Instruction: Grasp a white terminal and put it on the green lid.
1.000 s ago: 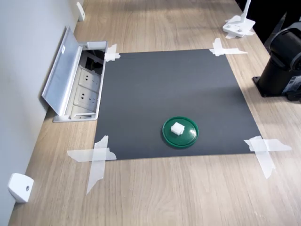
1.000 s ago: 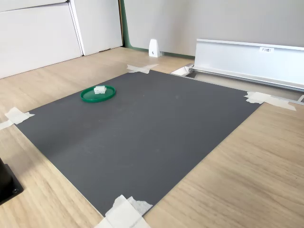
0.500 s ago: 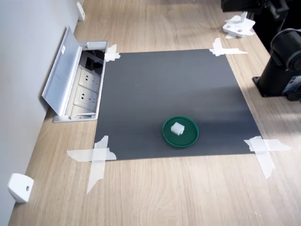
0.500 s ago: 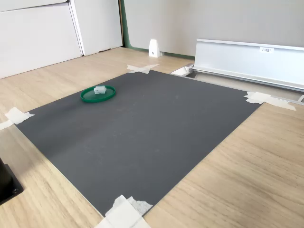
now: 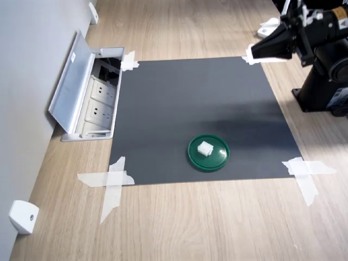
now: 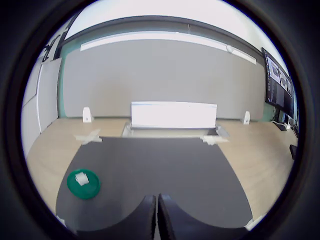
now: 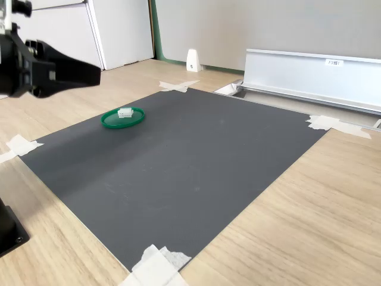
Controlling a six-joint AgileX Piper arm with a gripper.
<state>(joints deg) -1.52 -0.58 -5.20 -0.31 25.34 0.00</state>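
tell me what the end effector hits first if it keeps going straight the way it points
Probably the black mat: the end effector points slanting down toward it, its line passing clear of the green lid. Depth is uncertain.

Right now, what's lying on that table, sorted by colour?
Green: 1, the lid
White: 7, the terminal, 4 tape patches, 2 brackets
Dark grey: 1, the mat
Silver: 1, the socket box
Total: 10

Soft, even room light fills both exterior views, sharp throughout, with a faint broad shadow across the dark mat (image 5: 201, 114) on the robot's side. The wrist view is a fisheye circle ringed in black, straight lines bowed, a bright ceiling strip (image 6: 165, 37) glaring overhead.
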